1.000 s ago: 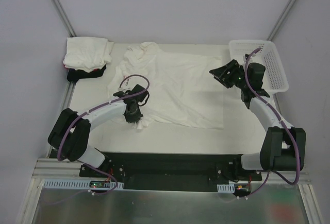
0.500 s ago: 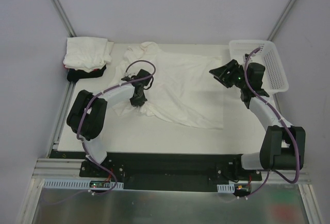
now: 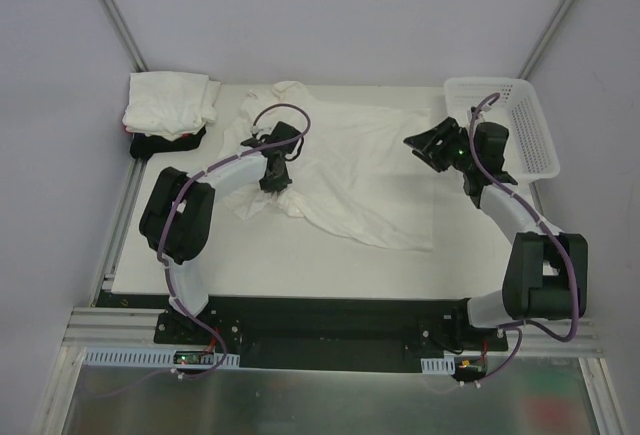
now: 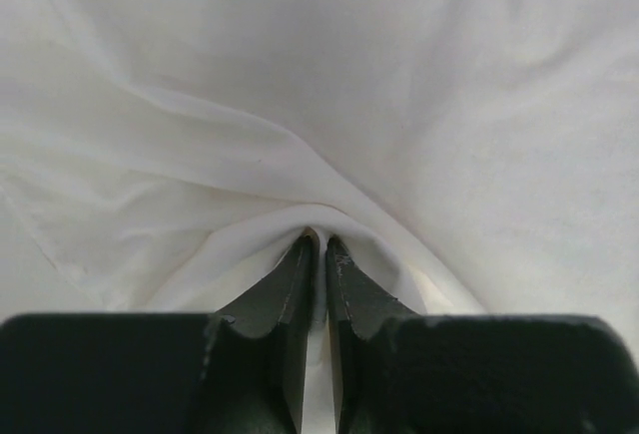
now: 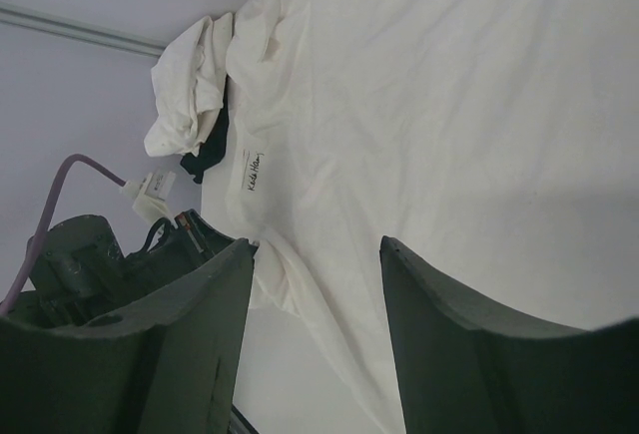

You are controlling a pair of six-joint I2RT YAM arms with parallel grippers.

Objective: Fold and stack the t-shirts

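At the middle of the white counter [image 3: 300,265] lies a large, plain white cloth t-shirt [image 3: 370,170], spread mostly flat, with its collar toward the far left and its near-left part gathered into rumpled folds. From where one stands, the left end effector [image 3: 274,180] is lowered onto that rumpled part. Its jaws are drawn almost together, and a ridge of the white cloth is pinched between the tips. In the left wrist view the two dark fingers [image 4: 290,294] nearly meet, and creases run outward from the pinch. The right end effector [image 3: 420,152] is held above the shirt's right edge. Its jaws stand moderately apart with nothing between them, and its own camera shows the spread cloth and the folded pile beyond. A small white tag with handwriting [image 5: 252,170] shows on the shirt near the left arm's wrist. At the far-left corner of the counter, a pile of folded white t-shirts [image 3: 170,103] rests on a black t-shirt [image 3: 170,142], just beside the spread shirt's collar. A white plastic mesh basket [image 3: 525,130] stands at the far-right edge, near the right end effector and well apart from the pile.
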